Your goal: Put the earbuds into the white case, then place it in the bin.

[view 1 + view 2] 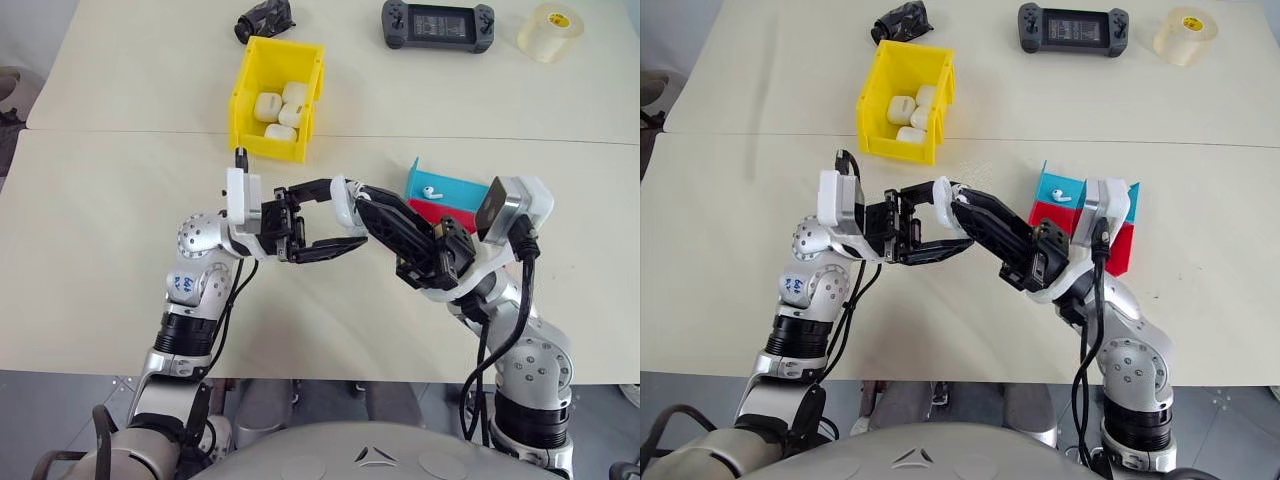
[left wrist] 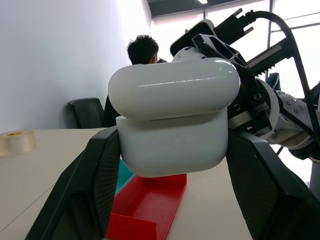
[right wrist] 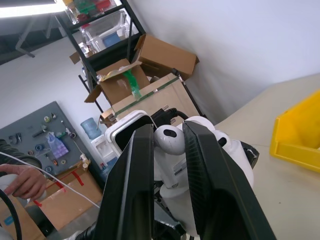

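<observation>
Above the near table, the left gripper point(image 1: 330, 215) clamps the white case point(image 2: 174, 127), lid raised, while the right gripper point(image 3: 167, 145) pinches an earbud point(image 3: 168, 139) right at the case's opening, so the coming insertion appears to turn on lining the bud's stem up with its socket. Just beyond the right arm, the blue tray point(image 1: 455, 190) holds a second earbud point(image 1: 431, 191) and adjoins the red tray point(image 2: 150, 202). Farther off, the yellow bin point(image 1: 245, 95) already contains several white cases point(image 1: 281, 108).
</observation>
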### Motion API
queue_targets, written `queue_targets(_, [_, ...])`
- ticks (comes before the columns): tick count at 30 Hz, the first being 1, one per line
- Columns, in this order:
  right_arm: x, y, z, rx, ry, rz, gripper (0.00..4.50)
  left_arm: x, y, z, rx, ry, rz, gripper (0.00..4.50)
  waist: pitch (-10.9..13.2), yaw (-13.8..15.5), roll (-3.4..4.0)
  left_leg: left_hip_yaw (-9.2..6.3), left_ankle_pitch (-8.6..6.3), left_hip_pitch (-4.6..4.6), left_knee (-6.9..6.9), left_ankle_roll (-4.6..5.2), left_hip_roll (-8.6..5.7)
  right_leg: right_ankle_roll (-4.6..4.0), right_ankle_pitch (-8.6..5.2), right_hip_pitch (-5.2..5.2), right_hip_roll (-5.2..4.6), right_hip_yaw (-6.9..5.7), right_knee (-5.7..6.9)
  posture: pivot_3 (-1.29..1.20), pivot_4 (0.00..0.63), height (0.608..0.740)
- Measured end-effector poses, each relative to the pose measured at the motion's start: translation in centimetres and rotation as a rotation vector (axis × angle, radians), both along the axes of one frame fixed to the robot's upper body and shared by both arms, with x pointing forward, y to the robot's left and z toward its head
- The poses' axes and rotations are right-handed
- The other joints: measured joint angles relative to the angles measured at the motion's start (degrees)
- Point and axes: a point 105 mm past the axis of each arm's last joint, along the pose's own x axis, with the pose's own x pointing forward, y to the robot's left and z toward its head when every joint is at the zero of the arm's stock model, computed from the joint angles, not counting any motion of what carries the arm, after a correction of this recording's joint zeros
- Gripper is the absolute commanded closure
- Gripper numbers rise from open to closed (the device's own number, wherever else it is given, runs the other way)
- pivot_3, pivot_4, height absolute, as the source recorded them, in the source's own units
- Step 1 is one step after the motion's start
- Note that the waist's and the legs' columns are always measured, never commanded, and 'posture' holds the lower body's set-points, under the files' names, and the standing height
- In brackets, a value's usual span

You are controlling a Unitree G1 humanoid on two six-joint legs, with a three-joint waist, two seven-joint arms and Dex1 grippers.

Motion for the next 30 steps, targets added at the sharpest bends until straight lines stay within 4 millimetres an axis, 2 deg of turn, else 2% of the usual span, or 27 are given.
queue_targets(14, [0.2, -0.2, -0.6, -0.017, -0.010, -0.007, 3.99, 0.2, -0.1, 0.1, -0.016, 0.023, 0.012, 1.64, 0.0, 0.0, 0.00, 0.00, 0.00, 0.00, 0.00, 0.00, 0.00, 0.00, 0.00, 0.01, 0.00, 0.00, -0.01, 0.00, 0.150, 0.740])
queue_targets(21, [-0.1, 0.0, -0.8, -0.046, 0.010, 0.056, 1.71, 0.7, 0.9, 0.7, -0.034, 0.011, 0.058, 1.64, 0.0, 0.0, 0.00, 0.01, 0.00, 0.01, 0.00, 0.00, 0.02, 0.00, 0.00, 0.02, 0.00, 0.00, -0.02, 0.00, 0.150, 0.740])
queue_targets(25, [0.1, -0.1, -1.1, -0.087, -0.003, 0.030, 0.43, 0.7, 0.8, 0.8, -0.040, 0.009, 0.054, 1.64, 0.0, 0.1, -0.01, 0.00, -0.01, 0.00, 0.00, 0.01, -0.02, 0.00, 0.00, 0.02, -0.02, -0.01, -0.02, 0.00, 0.150, 0.740])
queue_targets(28, [0.2, -1.0, -1.5, -0.142, -0.008, 0.000, 0.43, 0.7, 0.7, 0.7, -0.030, 0.007, 0.052, 1.64, 0.0, 0.2, -0.01, 0.00, -0.02, 0.00, 0.00, 0.04, -0.03, 0.00, 0.00, 0.04, -0.03, -0.01, -0.05, 0.00, 0.150, 0.740])
queue_targets(30, [0.4, -2.6, -1.8, -0.225, -0.024, -0.040, 0.43, 0.8, 1.0, 0.1, 0.032, -0.001, 0.070, 1.64, 0.0, 0.2, -0.01, 0.01, -0.03, 0.00, 0.00, 0.06, -0.03, 0.00, 0.00, 0.05, -0.03, -0.01, -0.06, 0.00, 0.150, 0.740])
